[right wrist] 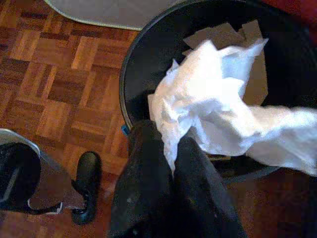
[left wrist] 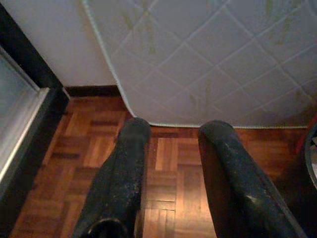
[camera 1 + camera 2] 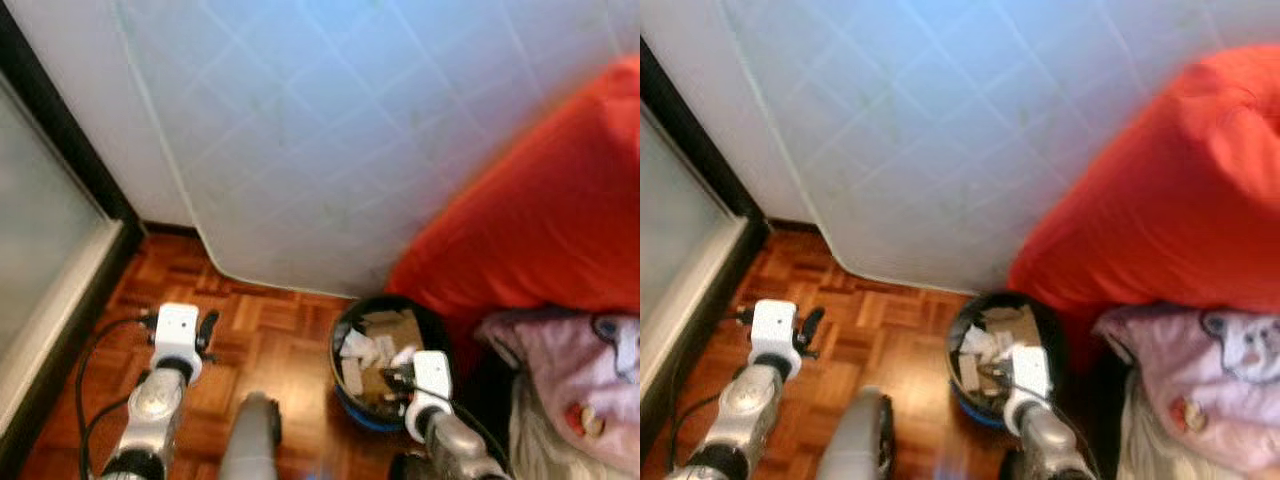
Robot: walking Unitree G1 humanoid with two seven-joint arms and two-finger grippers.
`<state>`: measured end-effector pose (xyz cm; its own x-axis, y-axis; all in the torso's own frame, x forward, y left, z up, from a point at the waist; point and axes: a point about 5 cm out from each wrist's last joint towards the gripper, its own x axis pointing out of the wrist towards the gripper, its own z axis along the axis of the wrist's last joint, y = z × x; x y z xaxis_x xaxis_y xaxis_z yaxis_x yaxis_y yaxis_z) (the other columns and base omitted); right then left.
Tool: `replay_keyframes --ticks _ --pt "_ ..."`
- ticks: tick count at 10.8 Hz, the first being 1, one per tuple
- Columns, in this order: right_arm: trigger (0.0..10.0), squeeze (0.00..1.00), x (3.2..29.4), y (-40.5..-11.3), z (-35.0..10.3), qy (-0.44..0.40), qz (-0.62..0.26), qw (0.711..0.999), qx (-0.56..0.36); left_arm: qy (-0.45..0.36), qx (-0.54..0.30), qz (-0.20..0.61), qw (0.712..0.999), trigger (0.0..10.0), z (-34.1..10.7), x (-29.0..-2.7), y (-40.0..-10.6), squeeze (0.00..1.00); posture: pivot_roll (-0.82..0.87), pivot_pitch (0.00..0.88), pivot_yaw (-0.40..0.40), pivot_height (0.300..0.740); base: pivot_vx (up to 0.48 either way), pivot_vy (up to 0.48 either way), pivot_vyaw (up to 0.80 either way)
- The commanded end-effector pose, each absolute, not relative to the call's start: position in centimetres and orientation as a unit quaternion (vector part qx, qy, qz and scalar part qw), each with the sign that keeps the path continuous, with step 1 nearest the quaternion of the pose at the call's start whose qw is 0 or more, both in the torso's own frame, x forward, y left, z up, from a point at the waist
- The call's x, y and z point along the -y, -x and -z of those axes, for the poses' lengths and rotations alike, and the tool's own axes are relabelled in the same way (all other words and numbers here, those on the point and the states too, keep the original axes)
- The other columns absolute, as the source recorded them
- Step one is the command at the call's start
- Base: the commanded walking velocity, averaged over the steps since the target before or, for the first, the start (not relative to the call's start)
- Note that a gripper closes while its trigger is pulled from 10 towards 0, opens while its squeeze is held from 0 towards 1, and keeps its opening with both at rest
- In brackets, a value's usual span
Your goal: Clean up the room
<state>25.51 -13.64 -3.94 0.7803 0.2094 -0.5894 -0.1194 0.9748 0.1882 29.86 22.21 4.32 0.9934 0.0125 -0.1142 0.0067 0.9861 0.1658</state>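
Head stereo pair: looks fwd and steeply down onto parquet floor (image 3: 270, 335), quilted mattress (image 3: 330, 130) at 12 o'clock, black bin (image 3: 385, 360) at 5 o'clock; both eyes share the same scene w/ slight lateral offset. Left wrist cam: low, close to floor, faces mattress edge along its fingers (image 2: 119, 183). Right wrist cam: directly above bin (image 1: 208, 89), near, looking down; shares bin w/ head pair.

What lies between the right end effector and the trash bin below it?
A crumpled white tissue, pinched in the right end effector, hangs directly over the black trash bin, which holds cardboard scraps. The right wrist view shows this best.
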Motion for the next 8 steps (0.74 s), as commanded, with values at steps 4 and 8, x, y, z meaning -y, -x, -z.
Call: replay_keyframes --ticks 4,8 --pt "10.0 0.0 13.82 -25.14 4.27 -0.064 -0.088 0.937 -0.331 -0.078 -0.074 -0.008 0.994 10.0 -3.55 -22.62 -29.07 0.0 0.27 0.236 -0.039 0.627 0.0 0.0 0.0" --pt "10.0 0.0 13.69 -25.21 4.24 -0.061 -0.088 0.937 -0.332 -0.079 -0.073 -0.008 0.994 10.0 -3.62 -22.66 -29.05 0.0 0.27 0.24 -0.037 0.627 0.123 0.0 0.0"
